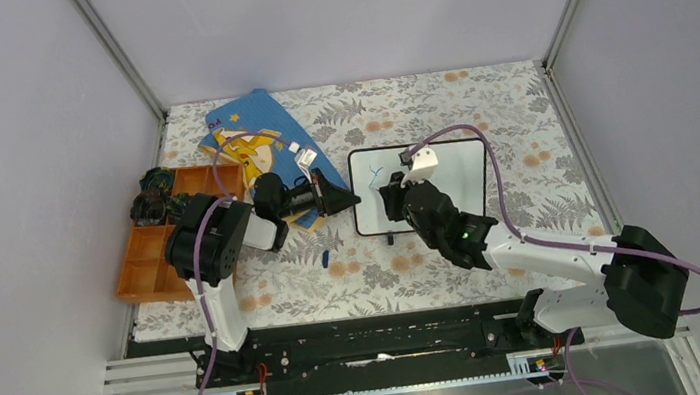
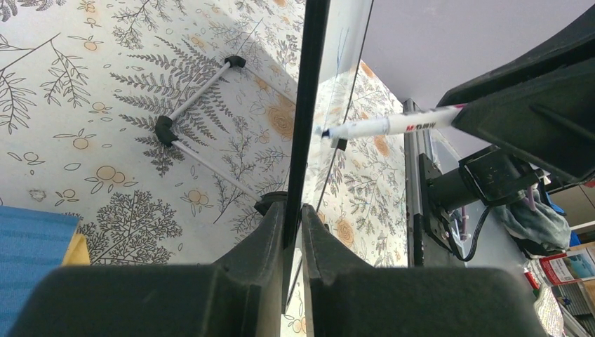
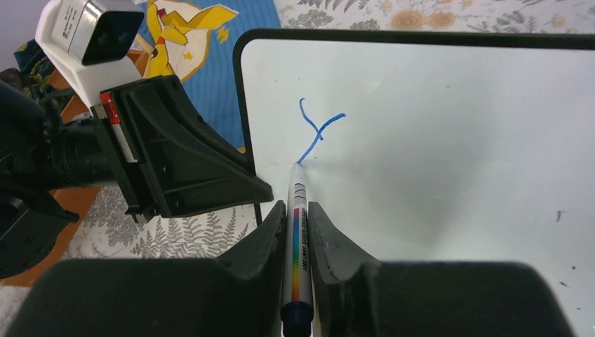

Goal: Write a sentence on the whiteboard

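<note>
Blue Y-shaped stroke (image 3: 319, 130) sits upper-left on the whiteboard (image 3: 456, 140), on the floral table (image 1: 526, 105). Our right gripper (image 3: 296, 210) pinches the marker (image 3: 297, 239), tip touching; our left gripper (image 2: 293, 210) clamps the board's edge. If that clamp slips, we risk skewed letters.

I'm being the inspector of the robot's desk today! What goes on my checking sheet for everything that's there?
Surface: table covered by a leafy, flowery cloth.
Job's things: whiteboard with only one crossed blue mark on it; marker tip at the mark's lower end.
Clutter: blue picture towel; orange tray holding dark bits; small blue piece on the cloth.
Grippers: left gripper pinches the whiteboard's left edge; right gripper is shut on the marker.
Cables: purple cables run along both arms.
Surroundings: plain grey walls; boxes and other items beyond the table.
</note>
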